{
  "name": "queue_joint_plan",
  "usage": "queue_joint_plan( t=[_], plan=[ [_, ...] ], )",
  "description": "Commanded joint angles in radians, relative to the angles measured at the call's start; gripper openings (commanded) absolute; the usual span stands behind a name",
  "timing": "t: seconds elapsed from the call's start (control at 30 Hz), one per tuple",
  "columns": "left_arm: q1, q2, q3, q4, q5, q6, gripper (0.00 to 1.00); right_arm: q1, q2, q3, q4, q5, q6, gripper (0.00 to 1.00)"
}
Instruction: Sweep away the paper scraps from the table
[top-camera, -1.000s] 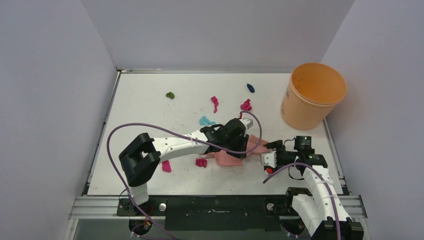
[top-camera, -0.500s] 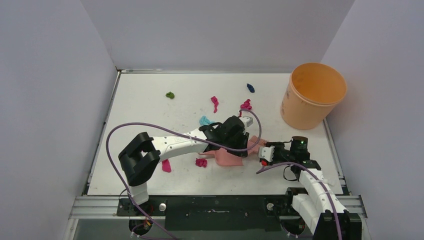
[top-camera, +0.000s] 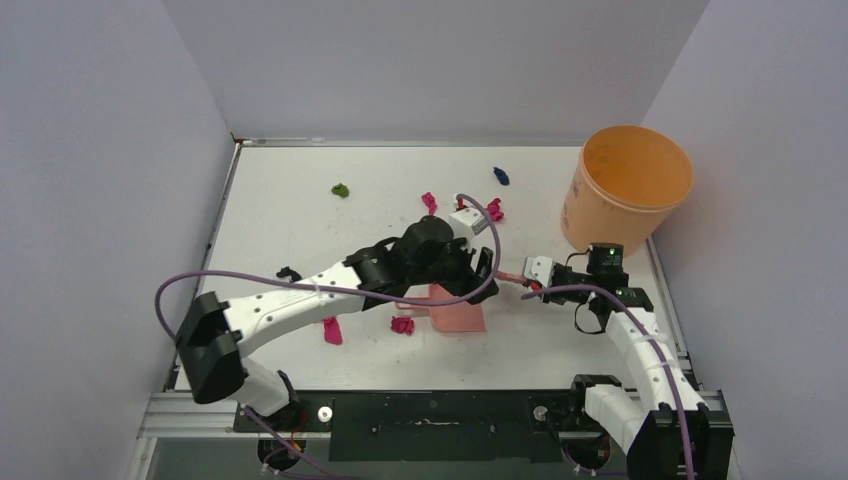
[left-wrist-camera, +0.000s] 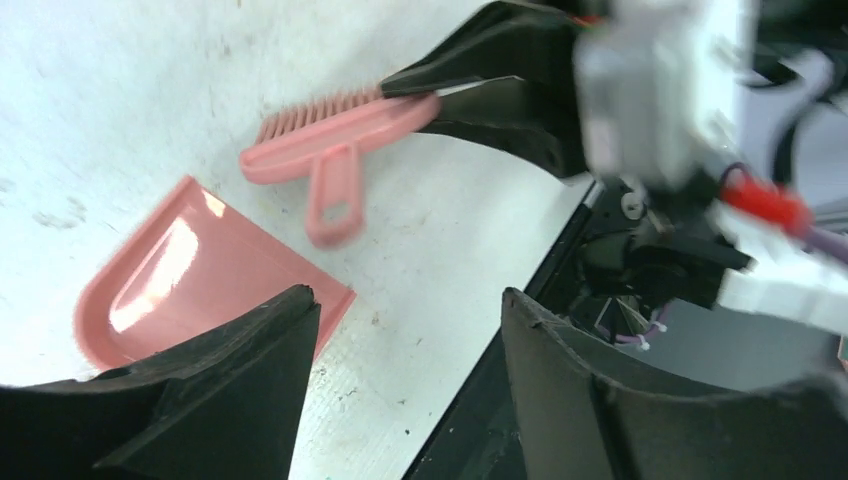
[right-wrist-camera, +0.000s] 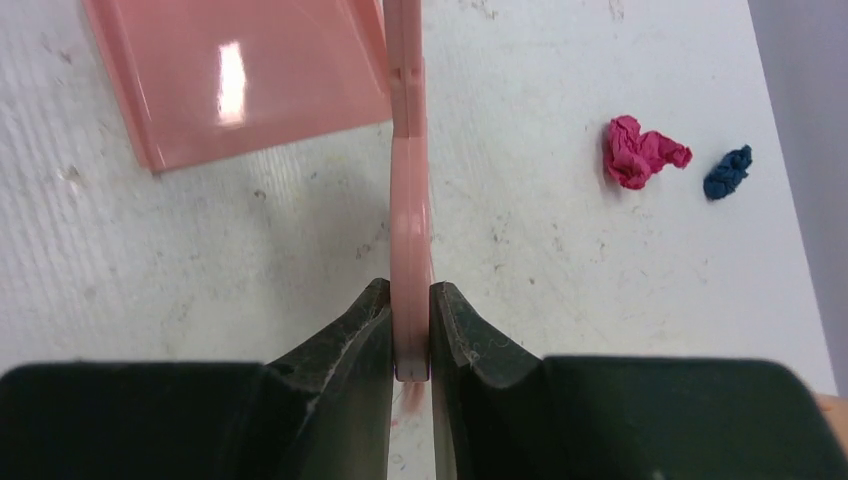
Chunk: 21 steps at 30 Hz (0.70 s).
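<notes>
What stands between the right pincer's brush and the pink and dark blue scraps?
Nothing on the table: bare surface lies between the brush and the pink scrap and dark blue scrap. The left pincer hangs open nearby.

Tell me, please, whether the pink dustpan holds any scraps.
Empty, where visible: the dustpan shows a bare glossy inside in both wrist views.

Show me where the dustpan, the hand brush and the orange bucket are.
dustpan (left-wrist-camera: 220, 268): left wrist view, on its flat pan floor.
hand brush (left-wrist-camera: 340, 135): left wrist view, on the back of its head, above the looped handle.
orange bucket (top-camera: 605, 225): top external view, on its outer wall.
</notes>
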<state>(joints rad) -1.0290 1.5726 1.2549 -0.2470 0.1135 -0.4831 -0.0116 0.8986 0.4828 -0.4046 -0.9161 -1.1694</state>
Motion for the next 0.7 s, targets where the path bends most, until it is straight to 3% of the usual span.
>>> queue_joint_plan(
  t=[0.0,0.1,0.23,0.4,0.5,0.67],
  plan=[
    [-0.007,-0.221,-0.084,0.078,-0.047,0.126,0.66,0.004,0.129,0.212,-0.279,-0.191,0.030,0.05],
    [-0.008,-0.358,-0.164,0.052,-0.087,0.162,0.70,0.005,0.229,0.346,-0.513,-0.274,-0.049,0.05],
    [0.003,-0.521,-0.276,0.037,-0.046,0.222,0.73,0.030,0.382,0.507,-0.969,-0.348,-0.382,0.05],
    [0.012,-0.578,-0.317,0.005,0.099,0.271,0.73,0.180,0.397,0.507,-0.997,-0.352,-0.253,0.05],
    [0.013,-0.521,-0.293,-0.003,0.166,0.282,0.69,0.243,0.366,0.504,-0.884,-0.357,-0.072,0.05],
    [0.007,-0.383,-0.230,-0.003,0.261,0.284,0.51,0.273,0.377,0.502,-0.871,-0.346,-0.028,0.05]
  ],
)
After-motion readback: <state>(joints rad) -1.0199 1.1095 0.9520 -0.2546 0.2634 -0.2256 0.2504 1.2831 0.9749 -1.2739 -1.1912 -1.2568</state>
